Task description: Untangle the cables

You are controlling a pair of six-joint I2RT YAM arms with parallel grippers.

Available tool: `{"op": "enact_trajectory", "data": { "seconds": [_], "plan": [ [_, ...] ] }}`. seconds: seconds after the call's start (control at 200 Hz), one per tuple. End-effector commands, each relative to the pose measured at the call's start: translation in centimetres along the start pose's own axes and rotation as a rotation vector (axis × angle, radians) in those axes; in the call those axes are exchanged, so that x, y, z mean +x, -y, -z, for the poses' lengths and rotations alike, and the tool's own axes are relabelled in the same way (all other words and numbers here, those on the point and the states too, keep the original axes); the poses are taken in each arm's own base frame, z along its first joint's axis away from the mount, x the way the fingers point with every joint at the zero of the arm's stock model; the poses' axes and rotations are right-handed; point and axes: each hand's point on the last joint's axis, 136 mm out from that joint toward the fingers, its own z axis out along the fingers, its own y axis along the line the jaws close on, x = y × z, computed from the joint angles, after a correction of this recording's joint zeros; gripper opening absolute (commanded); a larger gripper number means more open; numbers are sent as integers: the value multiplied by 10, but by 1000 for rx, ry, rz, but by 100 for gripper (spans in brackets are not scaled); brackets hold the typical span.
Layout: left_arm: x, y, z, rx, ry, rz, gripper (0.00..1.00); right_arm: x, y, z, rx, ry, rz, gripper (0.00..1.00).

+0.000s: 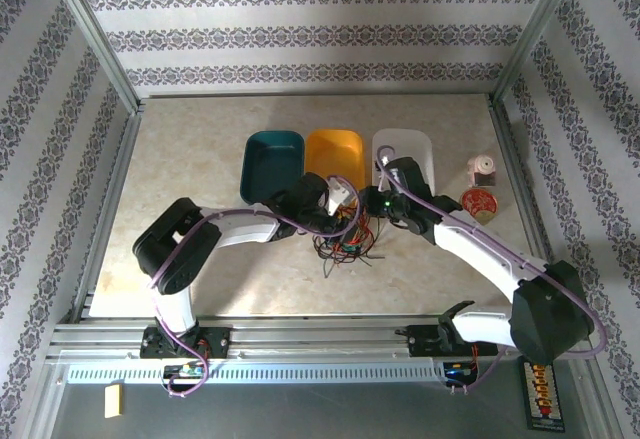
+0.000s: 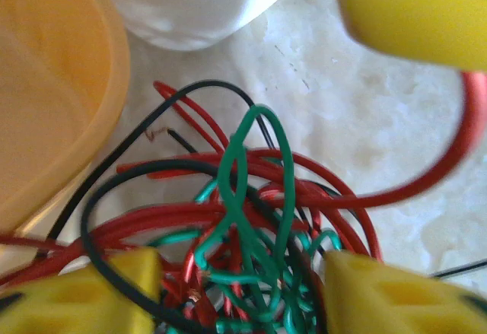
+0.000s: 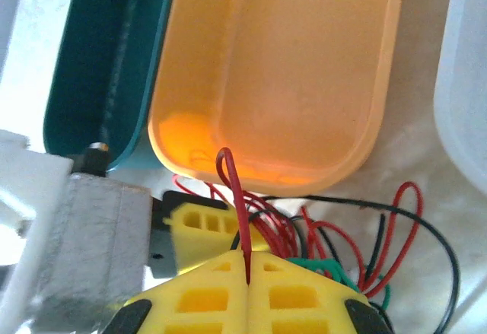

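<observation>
The cables [image 1: 345,244] are a tangle of thin red, green and black wires lying on the table in front of the bins. My left gripper [image 1: 340,217] is down over the pile. In the left wrist view its yellow fingers [image 2: 91,296] stand apart, with green and red loops [image 2: 251,220] bunched between them and a black wire crossing the left finger. My right gripper [image 3: 245,262] is shut on a single red cable, whose loop [image 3: 228,174] sticks up from between the pads. That red cable arcs away from the tangle [image 2: 426,182] toward the right finger [image 2: 411,7].
Three bins stand in a row just beyond the tangle: teal [image 1: 272,164], orange [image 1: 335,154] and white [image 1: 405,154]. A small reel of red wire [image 1: 479,202] sits at the right. The two wrists are close together over the pile.
</observation>
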Motion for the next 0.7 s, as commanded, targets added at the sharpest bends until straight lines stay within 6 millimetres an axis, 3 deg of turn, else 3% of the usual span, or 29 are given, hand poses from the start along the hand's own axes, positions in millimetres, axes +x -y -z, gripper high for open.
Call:
{"op": "enact_trajectory", "data": {
  "seconds": [0.0, 0.12, 0.205, 0.335, 0.515, 0.695],
  "plan": [
    [5, 0, -14, 12, -20, 2, 38, -20, -22, 17, -140, 71, -89, 0],
    [15, -8, -13, -6, -43, 23, 11, -29, -5, 30, -120, 128, -175, 0],
    [21, -12, -6, -24, -64, 23, 0, -37, 12, 42, -81, 195, -235, 0],
    [34, -17, 8, -60, -108, 17, 0, -49, 39, 64, 8, 335, -291, 0],
    [56, -34, 31, -154, -144, 44, 0, -68, 73, 111, 144, 561, -336, 0],
    [66, -53, 48, -251, -135, 89, 0, -87, 92, 158, 224, 723, -355, 0]
  ]
}}
